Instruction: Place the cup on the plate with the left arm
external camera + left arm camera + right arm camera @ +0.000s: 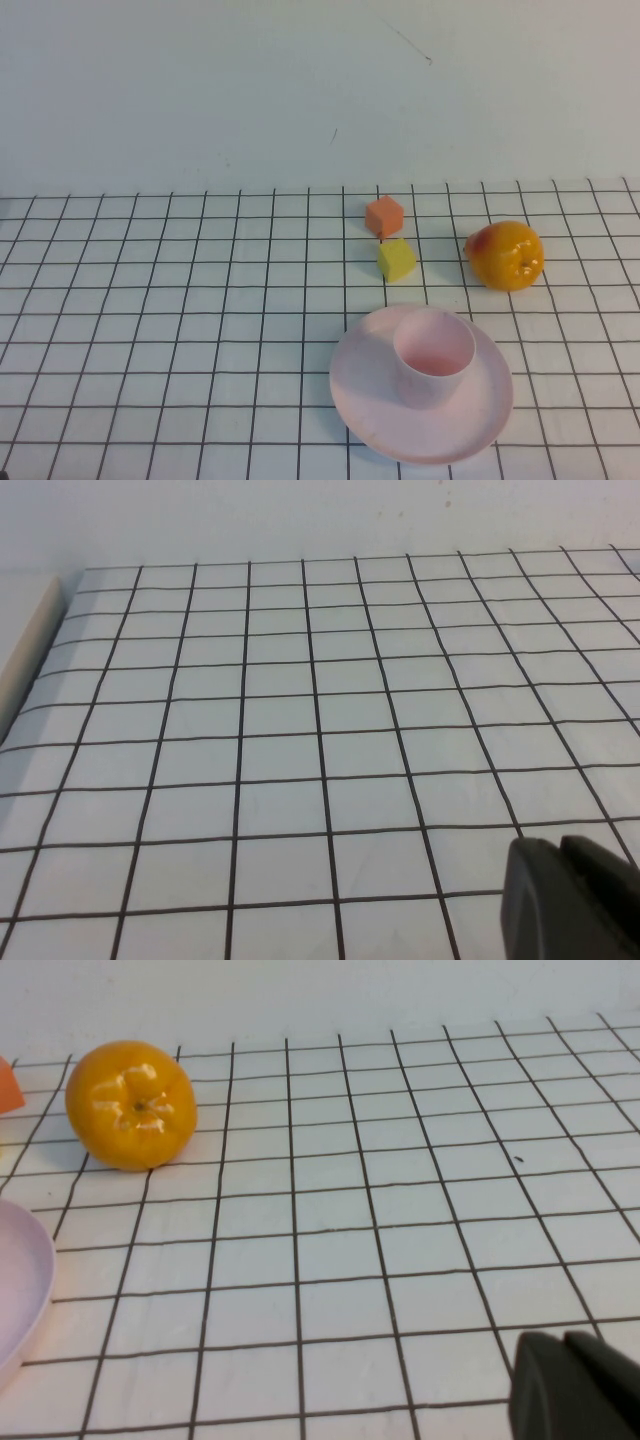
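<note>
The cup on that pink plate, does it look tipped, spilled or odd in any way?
Nothing stands out. The cup stands upright on the plate, empty and a little off-centre. Only a dark tip of the left gripper and of the right gripper shows, both away from it.

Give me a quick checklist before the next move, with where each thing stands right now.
1. Cup on plate: ok, upright.
2. Cup inside the rim: ok, right of center.
3. Left hand clear of cup: ok, over bare grid cloth.
4. Right hand clear of plate: ok, plate edge and orange apart from it.
5. Hands open or shut: both shut.
6. Yellow cube and orange cube off the plate: ok.
</note>
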You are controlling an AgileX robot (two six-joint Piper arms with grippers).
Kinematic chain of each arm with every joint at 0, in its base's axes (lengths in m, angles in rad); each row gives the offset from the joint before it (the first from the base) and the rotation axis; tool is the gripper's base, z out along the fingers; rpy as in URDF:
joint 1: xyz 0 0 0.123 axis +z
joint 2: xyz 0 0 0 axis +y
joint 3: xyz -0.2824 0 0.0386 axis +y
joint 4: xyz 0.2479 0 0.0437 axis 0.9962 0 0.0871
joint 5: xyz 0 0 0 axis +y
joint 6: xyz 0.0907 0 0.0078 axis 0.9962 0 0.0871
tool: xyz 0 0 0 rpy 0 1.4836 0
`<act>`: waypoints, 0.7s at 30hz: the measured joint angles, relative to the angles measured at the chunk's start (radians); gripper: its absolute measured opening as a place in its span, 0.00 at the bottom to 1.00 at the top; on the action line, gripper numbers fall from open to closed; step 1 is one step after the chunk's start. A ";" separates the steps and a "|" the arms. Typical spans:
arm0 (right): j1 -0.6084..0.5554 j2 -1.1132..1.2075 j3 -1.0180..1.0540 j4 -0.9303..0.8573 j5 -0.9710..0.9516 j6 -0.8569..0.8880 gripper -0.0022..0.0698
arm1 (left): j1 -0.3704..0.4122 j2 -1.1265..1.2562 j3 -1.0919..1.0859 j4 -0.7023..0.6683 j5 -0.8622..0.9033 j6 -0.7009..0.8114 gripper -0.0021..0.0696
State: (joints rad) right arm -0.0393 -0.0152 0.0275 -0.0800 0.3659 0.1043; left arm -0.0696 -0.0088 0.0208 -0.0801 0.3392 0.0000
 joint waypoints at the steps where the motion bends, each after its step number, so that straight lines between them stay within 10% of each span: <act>1: 0.000 0.000 0.000 0.000 0.000 0.000 0.03 | 0.004 0.000 0.000 0.000 0.000 0.000 0.03; 21: 0.000 0.000 0.000 0.000 0.000 0.000 0.03 | 0.070 0.000 0.000 -0.001 0.000 0.000 0.03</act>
State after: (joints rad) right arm -0.0393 -0.0152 0.0275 -0.0800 0.3659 0.1043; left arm 0.0006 -0.0088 0.0208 -0.0809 0.3392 0.0000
